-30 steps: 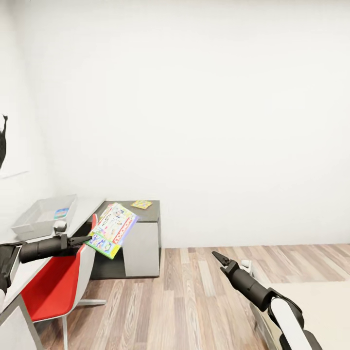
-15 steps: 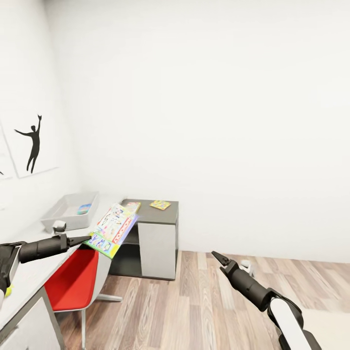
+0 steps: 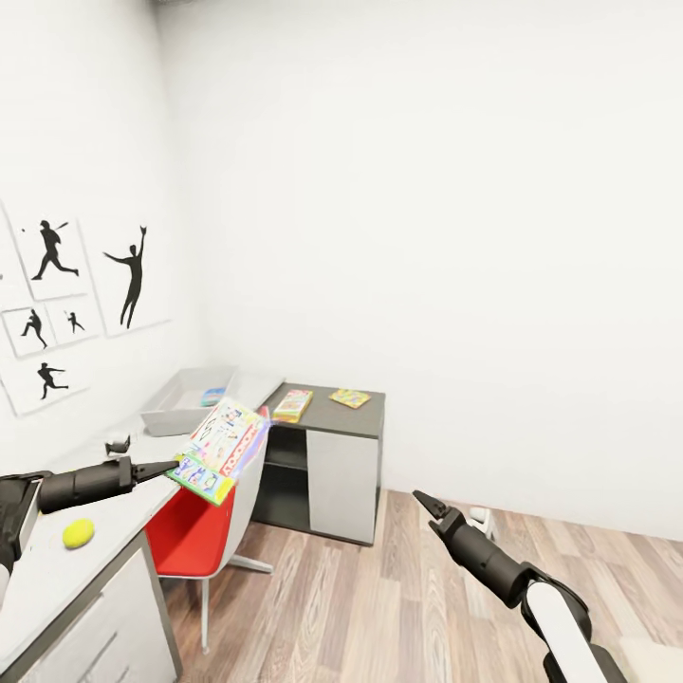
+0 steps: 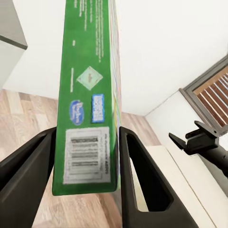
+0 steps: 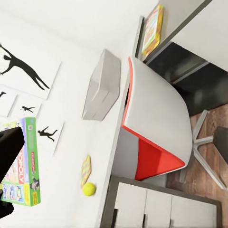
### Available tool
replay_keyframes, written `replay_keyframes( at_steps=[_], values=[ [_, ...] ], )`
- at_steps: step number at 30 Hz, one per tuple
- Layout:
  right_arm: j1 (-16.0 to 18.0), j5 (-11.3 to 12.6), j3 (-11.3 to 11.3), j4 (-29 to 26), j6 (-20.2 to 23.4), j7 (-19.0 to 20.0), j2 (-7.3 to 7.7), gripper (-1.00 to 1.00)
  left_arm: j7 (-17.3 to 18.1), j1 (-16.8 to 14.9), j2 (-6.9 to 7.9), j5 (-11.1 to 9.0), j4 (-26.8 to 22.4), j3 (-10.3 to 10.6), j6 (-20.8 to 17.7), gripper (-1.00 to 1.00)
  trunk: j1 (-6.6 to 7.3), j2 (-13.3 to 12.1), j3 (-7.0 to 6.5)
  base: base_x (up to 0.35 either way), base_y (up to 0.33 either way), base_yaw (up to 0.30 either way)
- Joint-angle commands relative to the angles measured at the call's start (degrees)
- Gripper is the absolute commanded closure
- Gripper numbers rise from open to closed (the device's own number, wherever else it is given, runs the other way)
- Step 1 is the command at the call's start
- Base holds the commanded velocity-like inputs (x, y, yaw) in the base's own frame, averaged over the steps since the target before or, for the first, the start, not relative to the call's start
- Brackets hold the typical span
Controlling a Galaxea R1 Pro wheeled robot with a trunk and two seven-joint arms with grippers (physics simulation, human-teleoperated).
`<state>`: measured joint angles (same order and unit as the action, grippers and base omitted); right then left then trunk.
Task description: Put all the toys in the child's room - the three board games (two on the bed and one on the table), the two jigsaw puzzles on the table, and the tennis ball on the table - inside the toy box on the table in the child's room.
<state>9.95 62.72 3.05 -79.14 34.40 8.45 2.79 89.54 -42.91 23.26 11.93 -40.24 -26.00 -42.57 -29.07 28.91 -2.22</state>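
Note:
My left gripper (image 3: 171,465) is shut on the edge of a colourful board game (image 3: 220,450), held tilted in the air above the red chair; the left wrist view shows its green side (image 4: 88,95) clamped between the fingers. The grey toy box (image 3: 178,406) sits on the table (image 3: 47,579) by the wall, with something flat and blue (image 3: 214,396) inside. A tennis ball (image 3: 78,533) lies on the near tabletop, with a jigsaw puzzle (image 5: 86,169) beside it. On the dark wing (image 3: 323,417) rest a SKIP-BO board game (image 3: 292,405) and another puzzle (image 3: 350,397). My right gripper (image 3: 423,503) hangs open over the floor.
A red-and-white swivel chair (image 3: 199,531) stands tucked at the table between me and the dark wing. Baseball-player prints (image 3: 133,275) hang on the left wall. Wood-plank floor (image 3: 379,607) stretches to the right, and white drawers (image 3: 104,636) front the near table end.
The camera has swung left: the table, toy box and dark wing have shifted right in view, and the wall prints and tennis ball have come into view. Both arms hold their pose.

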Motion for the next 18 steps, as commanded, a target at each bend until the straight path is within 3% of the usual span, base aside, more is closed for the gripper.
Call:
replay_keyframes(
  at_steps=[1, 15, 18],
  values=[
    [0.00, 0.03, 0.09, -0.02, 0.32, 0.16, -0.03, -1.00, 0.46, -0.06, -0.06, 0.55, -0.02, -0.23, -0.58, 1.00, 0.21, -0.38, -0.13, 0.000, 0.000, 0.278],
    [0.00, 0.03, 0.11, 0.25, 0.31, 0.16, 0.11, -1.00, 0.46, -0.06, -0.06, 0.55, 0.00, -0.20, -0.58, 1.00, 3.28, -5.99, -1.92, 0.000, 0.000, 0.256],
    [0.01, 0.03, 0.11, 0.28, 0.31, 0.16, 0.05, -1.00, 0.46, -0.06, -0.06, 0.55, -0.01, -0.20, -0.59, 1.00, 3.28, -5.99, -1.71, 0.000, 0.000, 0.207]
  ],
)
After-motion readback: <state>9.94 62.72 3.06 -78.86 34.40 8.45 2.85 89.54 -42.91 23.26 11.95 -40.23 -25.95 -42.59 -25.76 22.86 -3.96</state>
